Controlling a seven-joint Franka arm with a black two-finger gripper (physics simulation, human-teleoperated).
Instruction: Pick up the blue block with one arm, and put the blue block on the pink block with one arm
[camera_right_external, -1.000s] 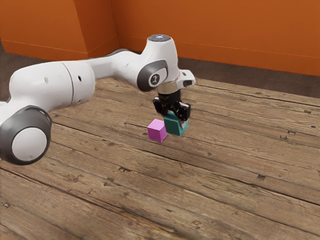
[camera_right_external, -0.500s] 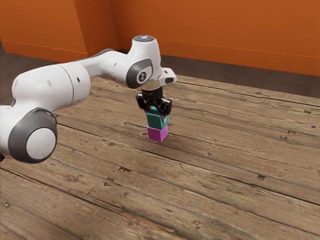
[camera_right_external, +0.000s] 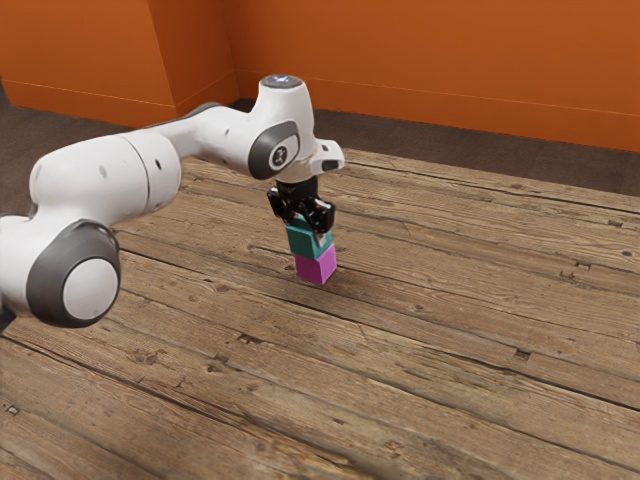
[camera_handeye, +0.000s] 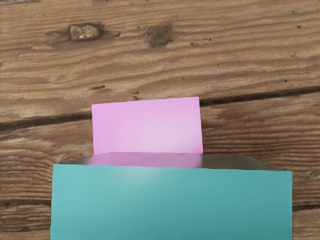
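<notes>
The blue block (camera_right_external: 304, 241), teal in colour, is held just above the pink block (camera_right_external: 318, 266) near the middle of the wooden table (camera_right_external: 450, 300), set slightly toward the exterior view's left of it. My gripper (camera_right_external: 303, 226) comes straight down from above, shut on the blue block, with one black finger against each side. In the wrist view the blue block (camera_handeye: 170, 202) sits large right under the hand, and the pink block (camera_handeye: 147, 125) shows just beyond and below it.
The white arm (camera_right_external: 150, 170) reaches in from the exterior view's left. An orange wall (camera_right_external: 450, 60) runs behind the table's far edge. Bare wooden planks surround the two blocks on every side.
My hand carried the blue block from beside the pink block to directly over it and still holds it there. In the last half second it only shifted slightly left.
</notes>
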